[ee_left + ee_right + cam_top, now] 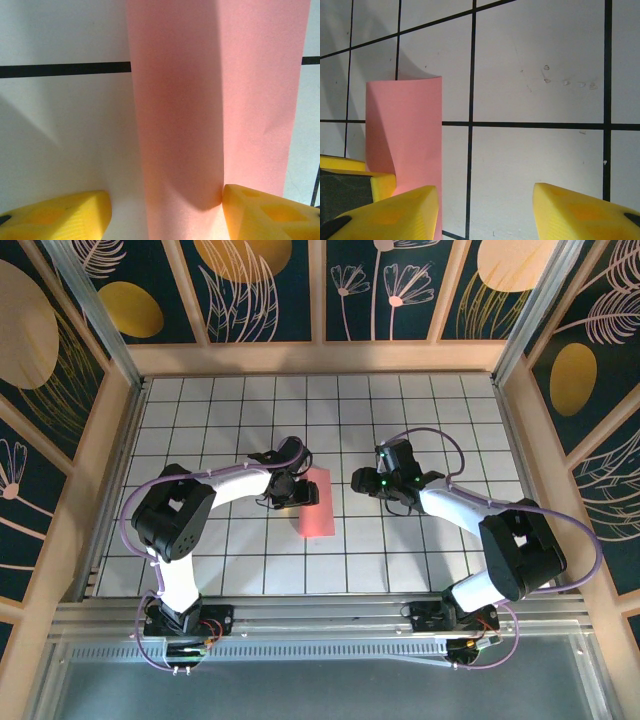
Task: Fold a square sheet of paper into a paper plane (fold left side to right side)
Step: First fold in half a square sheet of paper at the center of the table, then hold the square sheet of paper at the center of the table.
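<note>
— White tiles ruled with black lines covered the desk (220, 410), inside leaf-painted walls. What was the left tool (166, 200) doing?

— Its yellow fingers (55, 217) stood apart, straddling the square sheet of paper (318, 505). One finger touched the edge of the raised flap and the other sat over bare tile beside it. Nothing was clamped.

— And the sheet?

— It lay mid-frame in the top view, rolled partly over itself in a soft, uncreased bend. I judged it very light, limp and easily dented. A hold belonged at a free edge or corner, with a flat press along the bend to set the crease.

— The right tool (485, 192)?

— Jaws apart too, and empty. It was near the paper, and from above it looked clear of it.

— The arms?

— The left arm (230, 485) curved in from the lower left, wrist bent over the sheet's left edge. The right arm (460, 510) mirrored it from the lower right, facing the paper.
</note>
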`<state>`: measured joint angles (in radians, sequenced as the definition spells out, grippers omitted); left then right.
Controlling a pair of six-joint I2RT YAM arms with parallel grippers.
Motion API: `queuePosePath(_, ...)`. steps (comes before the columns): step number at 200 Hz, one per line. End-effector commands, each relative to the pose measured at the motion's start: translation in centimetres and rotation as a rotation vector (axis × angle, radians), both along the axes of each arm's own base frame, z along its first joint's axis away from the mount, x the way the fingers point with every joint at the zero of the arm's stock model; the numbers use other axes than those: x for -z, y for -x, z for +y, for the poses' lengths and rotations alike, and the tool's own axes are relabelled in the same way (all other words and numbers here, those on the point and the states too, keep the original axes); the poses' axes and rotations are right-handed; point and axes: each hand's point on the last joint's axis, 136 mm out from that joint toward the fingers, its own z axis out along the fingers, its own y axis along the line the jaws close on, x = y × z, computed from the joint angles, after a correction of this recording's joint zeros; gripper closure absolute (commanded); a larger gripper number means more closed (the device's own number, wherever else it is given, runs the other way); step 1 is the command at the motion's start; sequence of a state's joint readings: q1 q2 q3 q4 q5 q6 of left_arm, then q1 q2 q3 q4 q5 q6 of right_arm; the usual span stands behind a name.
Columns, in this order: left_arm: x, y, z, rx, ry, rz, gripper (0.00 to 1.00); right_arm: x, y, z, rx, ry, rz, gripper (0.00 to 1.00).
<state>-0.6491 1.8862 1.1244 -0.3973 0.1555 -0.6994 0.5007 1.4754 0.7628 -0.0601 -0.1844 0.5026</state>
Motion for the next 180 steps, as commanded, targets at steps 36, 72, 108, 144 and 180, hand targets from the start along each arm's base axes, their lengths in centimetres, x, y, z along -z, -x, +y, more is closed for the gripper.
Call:
queuePosePath(36, 7.0, 2.7, -0.8, 0.065, -0.016, 0.101, 0.36, 0.4, 0.5, 0.9, -0.053, -0.040, 0.012, 0.51)
queuePosePath(72, 7.1, 2.8, -0.6, 0.064, -0.021, 0.103, 0.36, 0.2, 1.8, 5.2, -0.193, -0.202, 0.062, 0.75)
queuePosePath(108, 7.1, 2.7, -0.6, 0.063, -0.022, 0.102, 0.36, 1.3, 2.4, 8.7, -0.259, -0.260, 0.108, 0.95)
queuePosePath(144, 7.1, 2.7, -0.6, 0.062, -0.025, 0.102, 0.36, 3.0, 2.5, 10.2, -0.276, -0.264, 0.156, 1.00)
queuePosePath(180, 7.2, 2.7, -0.6, 0.064, -0.026, 0.102, 0.36, 5.1, 3.0, 10.1, -0.267, -0.242, 0.207, 1.00)
